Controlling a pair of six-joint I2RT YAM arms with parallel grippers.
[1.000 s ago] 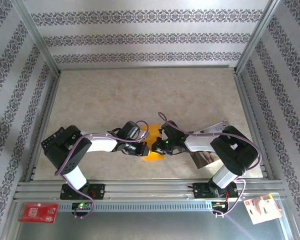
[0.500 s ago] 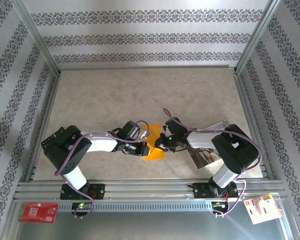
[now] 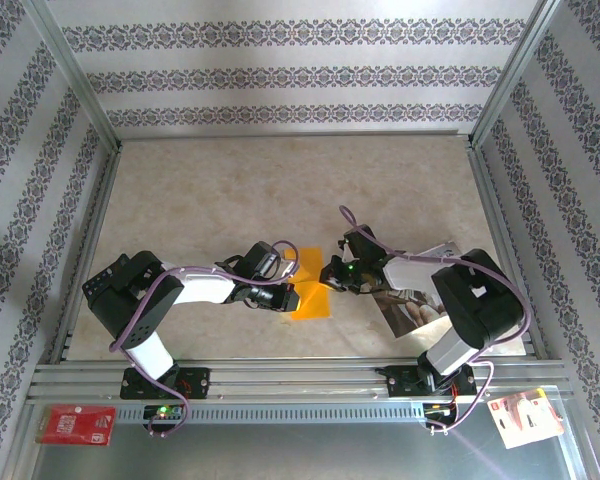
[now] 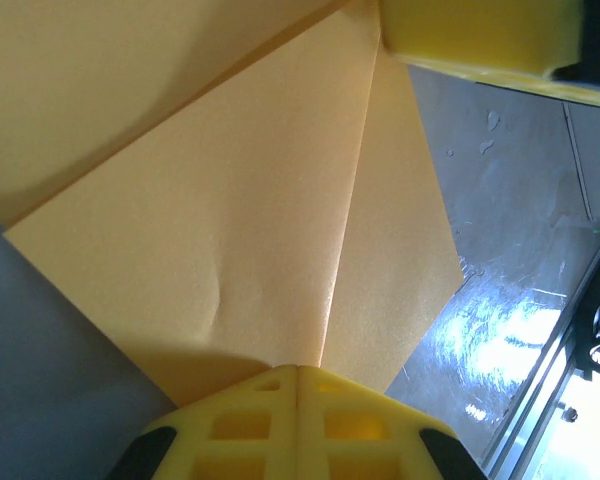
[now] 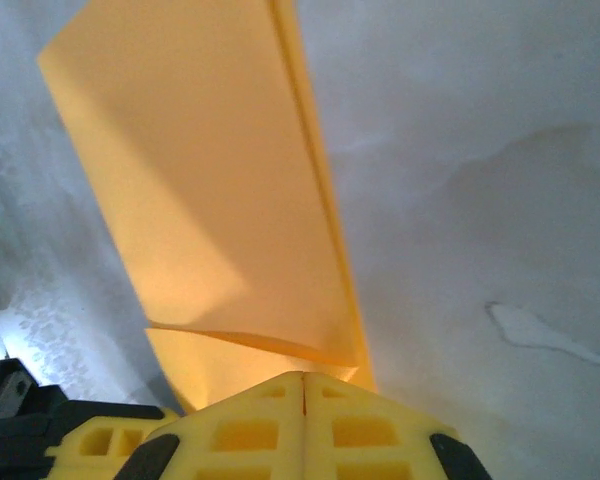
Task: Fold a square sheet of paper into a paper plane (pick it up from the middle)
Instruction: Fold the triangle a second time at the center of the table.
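The orange sheet of paper (image 3: pixel 312 300) lies on the table between the two arms, folded into a narrow layered shape with a long crease (image 4: pixel 350 200). My left gripper (image 3: pixel 288 297) is shut, its yellow tips (image 4: pixel 298 372) resting on the paper's left side where the crease ends. My right gripper (image 3: pixel 330 275) is also shut, and its tips (image 5: pixel 303 378) sit at the paper's right edge, where a flap (image 5: pixel 250 345) lifts slightly. I cannot tell whether either gripper pinches the paper. The right gripper's yellow finger (image 4: pixel 480 35) shows in the left wrist view.
A glossy photo sheet (image 3: pixel 420 312) lies under the right arm. A red card (image 3: pixel 75 425) and a white-and-red card (image 3: pixel 525 415) rest on the front metal rail. Metal frame rails (image 3: pixel 90 230) and patterned walls bound the table.
The right gripper has slid up and to the right across the paper to its right edge, uncovering more of the orange sheet. The left gripper has stayed in place.
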